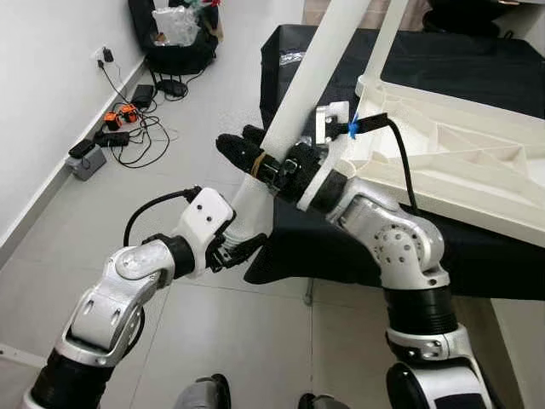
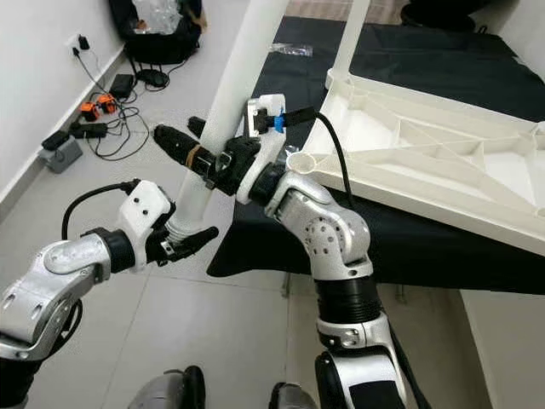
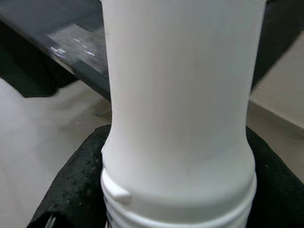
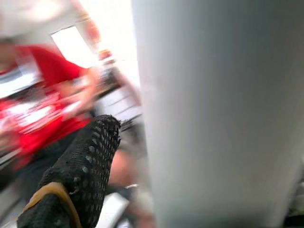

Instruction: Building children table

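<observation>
Both grippers' jaws clamp the white table leg (image 1: pixel 308 81).

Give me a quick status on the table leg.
Left gripper shut on white table leg near its threaded end. Right gripper shut on it higher up. Upturned tabletop on the black cloth; empty corner socket nearby.

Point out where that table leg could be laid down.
Free: the black cloth beyond the upturned white tabletop, and the floor tiles between the robot's arms. Crowded: the wall side, with cables and chargers. Both grippers, left and right, grip the table leg.
</observation>
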You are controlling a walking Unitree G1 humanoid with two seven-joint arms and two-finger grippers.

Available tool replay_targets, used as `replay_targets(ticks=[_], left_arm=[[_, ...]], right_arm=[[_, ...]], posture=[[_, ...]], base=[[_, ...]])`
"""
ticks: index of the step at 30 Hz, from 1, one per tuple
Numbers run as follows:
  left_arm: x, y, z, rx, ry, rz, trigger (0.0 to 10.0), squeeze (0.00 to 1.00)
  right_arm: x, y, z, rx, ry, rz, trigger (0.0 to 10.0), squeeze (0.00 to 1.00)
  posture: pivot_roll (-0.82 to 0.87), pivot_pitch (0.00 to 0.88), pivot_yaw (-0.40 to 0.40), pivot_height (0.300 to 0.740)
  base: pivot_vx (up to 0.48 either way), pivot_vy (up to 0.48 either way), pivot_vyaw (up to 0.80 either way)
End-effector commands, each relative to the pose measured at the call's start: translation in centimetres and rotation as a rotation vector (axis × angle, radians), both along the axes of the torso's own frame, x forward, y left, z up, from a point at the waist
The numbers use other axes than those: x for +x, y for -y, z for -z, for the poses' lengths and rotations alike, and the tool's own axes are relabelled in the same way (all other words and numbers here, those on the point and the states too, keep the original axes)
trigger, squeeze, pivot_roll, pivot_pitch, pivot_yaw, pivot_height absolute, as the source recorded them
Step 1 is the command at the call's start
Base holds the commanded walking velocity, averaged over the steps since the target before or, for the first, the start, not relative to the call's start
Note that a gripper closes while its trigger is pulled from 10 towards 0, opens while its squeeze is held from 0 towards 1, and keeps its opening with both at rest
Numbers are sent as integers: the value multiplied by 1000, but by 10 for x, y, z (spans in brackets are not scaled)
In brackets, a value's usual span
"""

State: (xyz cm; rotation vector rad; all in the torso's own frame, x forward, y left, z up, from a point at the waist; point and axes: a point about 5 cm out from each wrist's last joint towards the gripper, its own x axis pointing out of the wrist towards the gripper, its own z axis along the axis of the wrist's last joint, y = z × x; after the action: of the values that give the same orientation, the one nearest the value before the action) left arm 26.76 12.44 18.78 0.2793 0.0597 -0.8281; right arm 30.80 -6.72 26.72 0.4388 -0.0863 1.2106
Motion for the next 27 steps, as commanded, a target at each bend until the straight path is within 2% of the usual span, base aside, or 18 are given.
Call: replay_targets(ticks=[1,10,21,23,27], left_arm=[[-14,3,4,-29,-75,55,10000,0],[-26,12,5,-65,-129,102,10000,0],[-36,18,4,-137,-208,136,10000,0],[-47,19,11,-127,-265,173,10000,0],[-55,18,15,-110,-295,203,10000,0]], right_arm=[[-10,-1,-6,14,46,-155,10000,0],[-11,-3,1,-5,65,-273,10000,0],[-14,-9,7,4,64,-341,10000,0],[-14,-16,10,8,67,-359,10000,0],[-12,-20,13,-5,64,-356,10000,0]], posture=[[65,148,-26,740],[68,138,-18,740],[69,125,-20,740],[71,126,-17,740],[75,128,-18,740]], base=[[0,0,0],[0,0,0],[0,0,0],[0,0,0],[0,0,0]])
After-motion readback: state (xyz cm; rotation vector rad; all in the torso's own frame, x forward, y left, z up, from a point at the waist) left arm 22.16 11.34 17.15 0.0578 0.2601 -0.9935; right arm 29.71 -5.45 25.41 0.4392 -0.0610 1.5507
